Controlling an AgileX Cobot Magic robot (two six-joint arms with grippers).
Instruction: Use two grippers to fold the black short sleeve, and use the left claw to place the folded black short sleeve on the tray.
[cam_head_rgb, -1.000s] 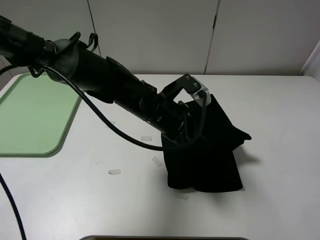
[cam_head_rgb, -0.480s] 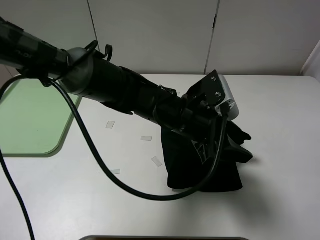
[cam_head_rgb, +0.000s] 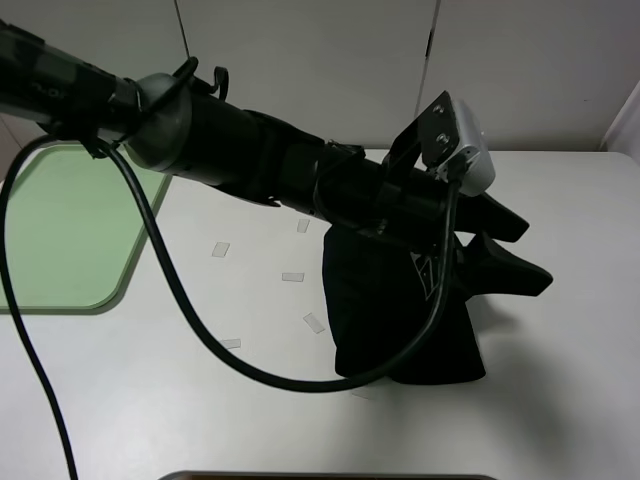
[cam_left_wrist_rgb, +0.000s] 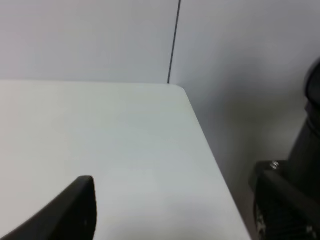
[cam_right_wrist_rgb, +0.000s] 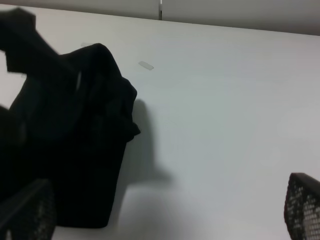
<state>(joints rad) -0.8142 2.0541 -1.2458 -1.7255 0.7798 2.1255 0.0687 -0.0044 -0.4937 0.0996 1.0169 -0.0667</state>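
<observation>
lying folded on the table (cam_head_rgb: 560, 400), the black short sleeve (cam_head_rgb: 375, 320) runs lengthwise far-to-near.

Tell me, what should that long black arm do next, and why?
Probably bring the left gripper back and down onto the black short sleeve and close on it. Its jaws stand open and empty, past the cloth's edge, while the shirt lies bunched on the table, far from the tray.

The left arm (cam_head_rgb: 250, 165) stretches from the far left across the middle, sloping gently down toward the right side; the left gripper (cam_head_rgb: 536, 257) at its end has its 2 fingers spread apart, gripping nothing; the right gripper (cam_right_wrist_rgb: 167, 205) gapes wide, likewise empty.
</observation>
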